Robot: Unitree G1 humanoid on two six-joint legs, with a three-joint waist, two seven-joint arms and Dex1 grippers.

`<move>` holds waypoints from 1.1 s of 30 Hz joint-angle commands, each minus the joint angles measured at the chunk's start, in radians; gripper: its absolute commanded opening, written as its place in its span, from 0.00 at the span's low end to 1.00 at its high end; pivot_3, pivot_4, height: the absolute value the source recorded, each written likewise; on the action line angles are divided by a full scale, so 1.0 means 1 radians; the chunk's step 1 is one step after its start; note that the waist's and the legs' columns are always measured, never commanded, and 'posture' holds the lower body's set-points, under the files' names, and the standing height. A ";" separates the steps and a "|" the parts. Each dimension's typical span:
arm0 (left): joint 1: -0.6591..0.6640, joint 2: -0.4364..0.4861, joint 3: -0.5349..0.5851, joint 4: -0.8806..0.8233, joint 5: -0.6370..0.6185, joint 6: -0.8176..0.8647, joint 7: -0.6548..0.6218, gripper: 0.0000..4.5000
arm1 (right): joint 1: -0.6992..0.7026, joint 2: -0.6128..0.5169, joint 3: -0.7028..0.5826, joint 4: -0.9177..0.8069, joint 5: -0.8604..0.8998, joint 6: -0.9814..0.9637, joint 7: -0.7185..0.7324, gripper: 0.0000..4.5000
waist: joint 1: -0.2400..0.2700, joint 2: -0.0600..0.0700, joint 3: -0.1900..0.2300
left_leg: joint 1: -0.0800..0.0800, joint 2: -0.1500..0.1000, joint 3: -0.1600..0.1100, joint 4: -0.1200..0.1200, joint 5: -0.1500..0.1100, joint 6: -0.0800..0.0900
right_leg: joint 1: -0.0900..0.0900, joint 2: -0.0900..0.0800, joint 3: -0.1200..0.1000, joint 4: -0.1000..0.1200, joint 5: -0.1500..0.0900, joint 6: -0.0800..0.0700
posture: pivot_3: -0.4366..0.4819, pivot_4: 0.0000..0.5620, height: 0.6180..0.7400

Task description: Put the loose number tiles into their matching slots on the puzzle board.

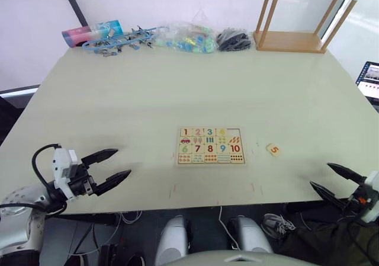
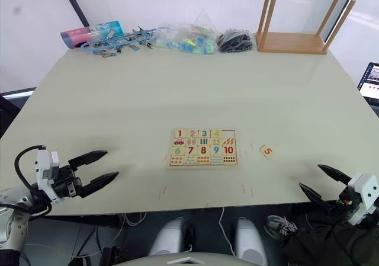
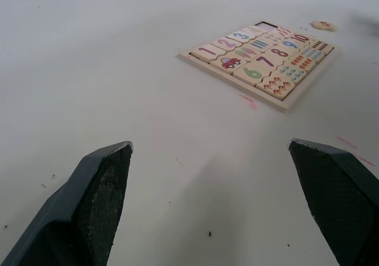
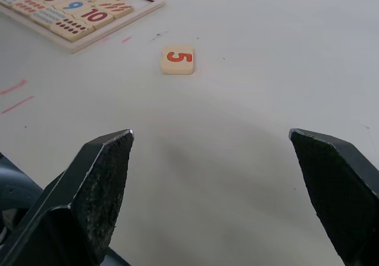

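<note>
While 5 tile [image 4: 177,60] lies loose, top-right slot [image 1: 235,131] empty.

A pale table [image 1: 118,100] holds a wooden puzzle board [image 1: 210,146] near its front edge, one loose tile [image 1: 273,149] just beside it, and clutter with an upturned stool [image 1: 296,35] along the far edge.

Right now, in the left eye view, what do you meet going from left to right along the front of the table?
left end effector → puzzle board → loose 5 tile → right end effector
</note>
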 commanded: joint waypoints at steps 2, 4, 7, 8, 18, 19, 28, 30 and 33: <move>0.007 0.002 0.037 -0.029 -0.018 -0.017 0.003 1.00 | -0.001 -0.001 -0.011 -0.011 0.023 -0.022 0.008 0.98 | 0.000 0.000 0.000 | 0.000 0.000 0.000 0.000 0.000 0.000 | 0.000 0.000 0.000 0.000 0.000 0.000 | 0.48 0.27 0.99; 0.007 0.002 0.038 -0.027 -0.018 -0.020 0.000 1.00 | -0.002 -0.001 -0.010 -0.012 0.026 -0.022 0.011 0.98 | 0.000 0.000 0.000 | 0.000 0.000 0.000 0.000 0.000 0.000 | 0.000 0.000 0.000 0.000 0.000 0.000 | 0.48 0.27 0.99; 0.007 0.001 0.037 -0.025 -0.019 -0.025 -0.003 1.00 | -0.005 -0.002 -0.008 -0.011 0.028 -0.022 0.014 0.98 | 0.000 0.000 0.000 | 0.000 0.000 0.000 0.000 0.000 0.000 | 0.000 -0.001 0.000 0.000 0.000 0.000 | 0.48 0.27 0.99; 0.007 0.000 0.036 -0.025 -0.020 -0.026 -0.004 1.00 | -0.006 -0.003 -0.007 -0.010 0.029 -0.023 0.015 0.98 | 0.000 0.000 0.000 | 0.000 0.000 0.000 0.000 0.000 0.000 | 0.000 -0.001 0.000 0.000 0.000 0.000 | 0.48 0.27 0.99; 0.000 -0.004 0.028 -0.014 -0.022 -0.035 -0.016 1.00 | -0.018 -0.006 0.001 -0.011 0.030 -0.026 0.018 0.98 | 0.000 0.000 0.000 | 0.000 0.000 0.000 0.000 0.000 0.000 | 0.000 -0.003 -0.002 0.000 0.000 0.000 | 0.48 0.27 0.99; -0.003 -0.004 0.026 -0.012 -0.022 -0.034 -0.019 1.00 | -0.020 -0.006 0.002 -0.013 0.030 -0.025 0.017 0.98 | 0.000 0.000 0.000 | 0.000 0.000 0.000 0.000 0.000 0.000 | 0.000 -0.003 -0.002 0.000 0.000 0.000 | 0.48 0.27 0.99; -0.058 0.004 -0.003 0.005 -0.022 -0.025 -0.068 1.00 | -0.042 -0.001 0.045 -0.061 0.029 -0.003 -0.011 0.98 | 0.000 0.000 0.000 | 0.000 -0.001 0.000 0.000 0.000 0.000 | 0.000 -0.003 -0.002 0.000 0.000 0.000 | 0.48 0.27 0.99; -0.078 0.007 -0.016 0.009 -0.018 -0.024 -0.089 1.00 | -0.050 -0.002 0.056 -0.078 0.028 0.012 -0.029 0.98 | 0.000 0.001 0.000 | 0.000 -0.001 0.000 0.000 0.000 0.000 | 0.000 -0.003 -0.003 0.000 0.000 0.000 | 0.48 0.27 0.99; -0.125 0.018 -0.048 0.024 -0.007 -0.034 -0.138 1.00 | -0.080 -0.005 0.081 -0.122 0.021 0.068 -0.087 0.98 | 0.001 0.000 0.000 | 0.000 -0.001 0.000 0.000 0.000 0.000 | 0.000 -0.003 -0.003 0.000 0.000 0.000 | 0.48 0.27 0.99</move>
